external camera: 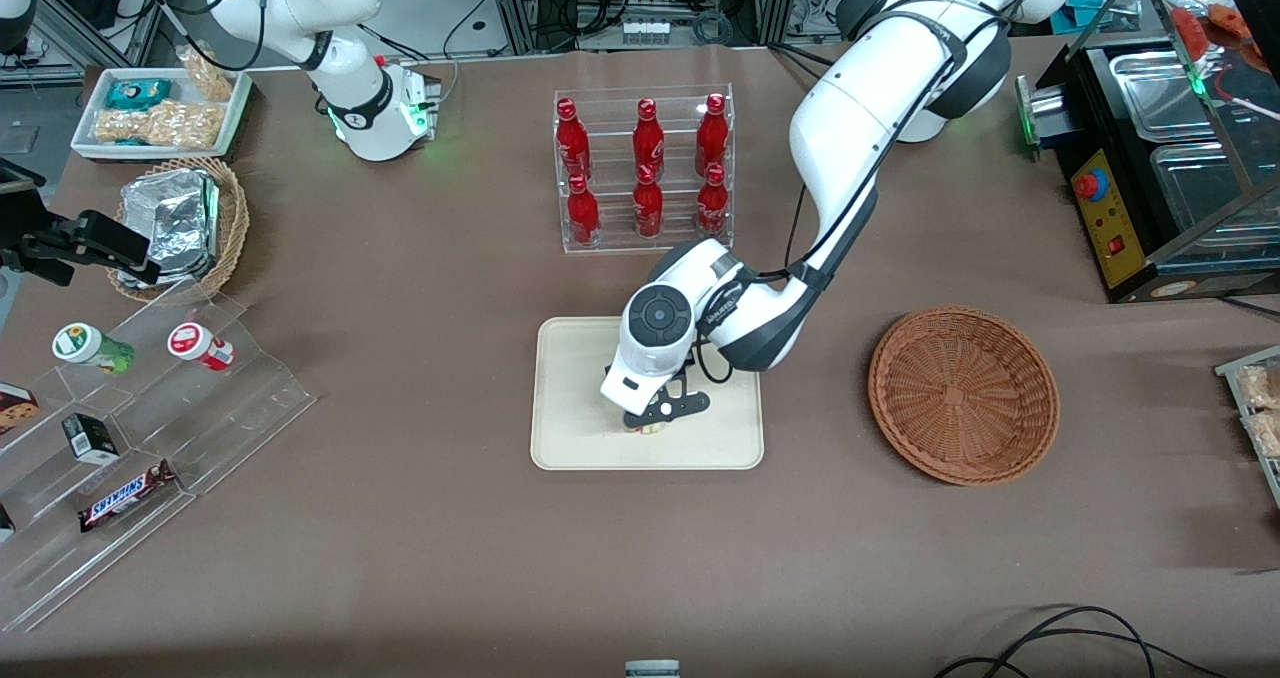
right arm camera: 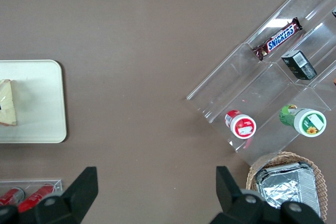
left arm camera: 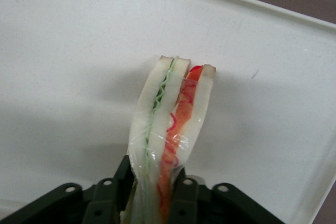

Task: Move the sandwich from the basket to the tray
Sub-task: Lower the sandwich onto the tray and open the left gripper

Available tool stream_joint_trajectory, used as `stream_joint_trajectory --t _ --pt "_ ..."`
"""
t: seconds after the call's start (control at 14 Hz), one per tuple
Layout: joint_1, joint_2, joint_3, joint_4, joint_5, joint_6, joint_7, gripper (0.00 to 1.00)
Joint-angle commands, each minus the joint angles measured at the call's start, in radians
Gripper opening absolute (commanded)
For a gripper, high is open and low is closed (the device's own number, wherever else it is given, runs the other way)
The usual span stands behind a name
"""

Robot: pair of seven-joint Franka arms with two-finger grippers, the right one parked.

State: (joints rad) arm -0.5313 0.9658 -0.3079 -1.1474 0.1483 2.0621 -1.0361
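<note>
My left gripper is low over the cream-beige tray, shut on the sandwich. The sandwich is a wrapped wedge of pale bread with green and orange-red filling, pinched between the black fingers, its free end down at the tray. A bit of it shows under the gripper in the front view, and in the right wrist view on the tray. The reddish-brown wicker basket stands empty beside the tray, toward the working arm's end of the table.
A clear rack of red bottles stands farther from the front camera than the tray. Toward the parked arm's end are a clear stepped display with snacks, a tan basket of foil packets and a white snack tray. A black appliance stands near the basket.
</note>
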Motion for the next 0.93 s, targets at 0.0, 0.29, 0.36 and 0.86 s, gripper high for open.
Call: stream_joint_trajectory --t 0.0,0.29,0.36,0.86 --pt "-0.01 -0.05 0.004 0.026 0.013 -0.052 -0.033 1.0" --pt "-0.007 -0.223 0.004 0.026 0.02 -0.262 -0.033 1.0" --pt "-0.004 -0.273 0.004 0.017 0.022 -0.305 -0.021 1.0" --pt "0.068 -0.501 0.079 -0.193 0.017 -0.438 -0.018 1.0"
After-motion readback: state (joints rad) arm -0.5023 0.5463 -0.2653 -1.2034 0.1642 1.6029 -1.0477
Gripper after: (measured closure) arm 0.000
